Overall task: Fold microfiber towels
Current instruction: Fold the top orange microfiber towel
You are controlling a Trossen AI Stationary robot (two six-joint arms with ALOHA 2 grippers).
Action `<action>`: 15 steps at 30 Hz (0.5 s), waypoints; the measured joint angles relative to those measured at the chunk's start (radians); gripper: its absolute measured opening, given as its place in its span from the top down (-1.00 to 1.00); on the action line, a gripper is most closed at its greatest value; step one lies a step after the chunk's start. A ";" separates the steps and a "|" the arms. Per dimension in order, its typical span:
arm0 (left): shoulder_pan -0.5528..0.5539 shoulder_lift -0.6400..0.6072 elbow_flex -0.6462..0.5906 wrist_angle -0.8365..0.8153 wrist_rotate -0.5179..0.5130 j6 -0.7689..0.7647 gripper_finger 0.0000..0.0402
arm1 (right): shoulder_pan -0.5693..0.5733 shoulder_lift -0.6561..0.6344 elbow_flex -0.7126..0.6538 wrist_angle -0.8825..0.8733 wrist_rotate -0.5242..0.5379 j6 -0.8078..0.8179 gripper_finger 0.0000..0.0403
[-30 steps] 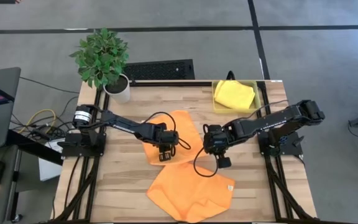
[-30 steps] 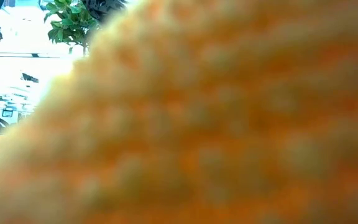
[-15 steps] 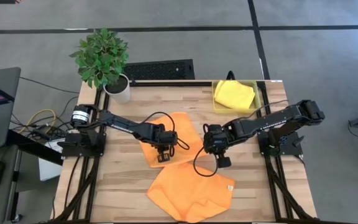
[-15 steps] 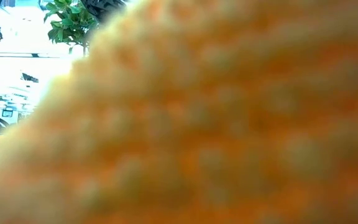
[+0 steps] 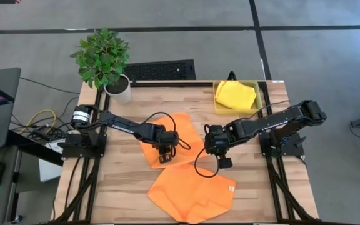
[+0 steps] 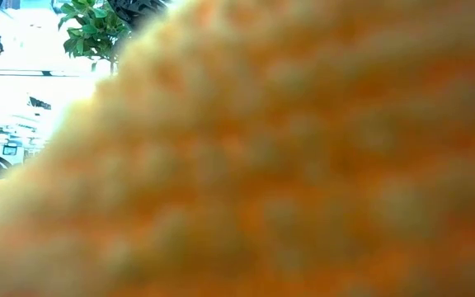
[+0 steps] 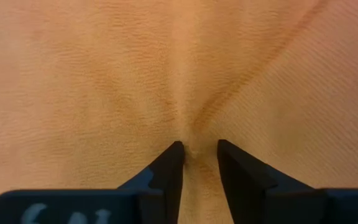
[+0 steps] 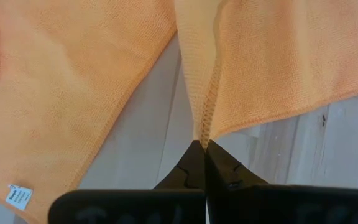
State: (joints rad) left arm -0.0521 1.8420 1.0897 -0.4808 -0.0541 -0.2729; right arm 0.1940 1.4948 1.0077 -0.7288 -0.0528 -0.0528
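An orange towel [image 5: 170,134] lies spread in the middle of the table. My left gripper [image 5: 163,155] stands on its near-left part, fingers a little apart [image 7: 196,152], with a small pucker of cloth between the tips. My right gripper [image 5: 210,149] is shut on that towel's right side. A second orange towel [image 5: 192,190] with a white tag [image 8: 18,195] lies flat near the front edge; it fills the low view [image 6: 287,165]. A yellow towel [image 5: 235,95] sits in the bin. My left gripper sets both fingertips [image 7: 169,162] down on the orange towel's near-left part from above, slanting steeply. Creases [image 7: 229,99] run out from the pucker between the tips, and the cloth lies on the table. My right gripper pinches the towel's hemmed edge [image 8: 205,121] between its two shut fingers, slanting down from the table's right. The edge folds together at the tips and is drawn up to them. The rest of the towel lies on the table.
A translucent yellow bin [image 5: 258,94] stands at the far right corner. A potted plant [image 5: 105,59] stands at the far left corner. Bare wood shows along the table's left [image 5: 111,181] and right [image 5: 255,181] sides.
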 joint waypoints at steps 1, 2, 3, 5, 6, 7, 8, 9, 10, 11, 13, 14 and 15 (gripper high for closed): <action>0.000 0.000 0.000 0.000 0.015 0.000 0.52 | 0.000 0.000 0.000 0.000 0.000 0.000 0.96; 0.000 0.000 0.000 0.001 0.027 0.000 0.51 | 0.000 0.000 0.000 0.000 0.000 0.000 0.96; 0.000 0.000 0.000 0.001 0.034 0.000 0.51 | 0.000 0.000 0.000 0.000 0.000 0.000 0.96; 0.000 0.000 0.000 0.001 0.032 -0.002 0.52 | 0.000 0.000 0.000 0.000 0.000 0.000 0.96; 0.000 0.000 0.000 0.001 0.024 -0.009 0.54 | 0.000 0.000 0.000 0.000 0.000 0.000 0.96; 0.000 0.000 0.000 0.001 0.009 -0.013 0.57 | 0.000 0.000 0.000 0.000 0.000 0.000 0.96; 0.000 0.000 0.000 0.001 -0.006 -0.020 0.59 | 0.000 0.000 0.000 0.000 0.000 0.000 0.96; 0.000 0.000 0.000 0.000 -0.016 -0.025 0.62 | 0.000 0.000 0.000 0.000 0.000 0.000 0.96; 0.000 0.000 0.000 0.001 -0.020 -0.028 0.65 | 0.000 0.000 0.000 0.000 0.000 0.000 0.96; 0.000 0.000 0.000 0.001 -0.020 -0.032 0.67 | 0.000 0.000 0.000 0.000 0.000 0.000 0.96; 0.000 -0.002 0.000 0.001 -0.013 -0.036 0.72 | 0.000 0.000 0.000 -0.001 0.000 0.000 0.96; 0.000 -0.004 0.000 -0.001 -0.008 -0.036 0.74 | 0.000 0.000 0.000 -0.001 0.000 0.000 0.96; 0.000 -0.006 0.001 -0.002 -0.005 -0.034 0.76 | 0.000 0.000 0.000 -0.001 0.000 -0.001 0.96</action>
State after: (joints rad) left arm -0.0523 1.8358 1.0903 -0.4828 -0.0592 -0.3069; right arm 0.1940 1.4948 1.0077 -0.7302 -0.0528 -0.0534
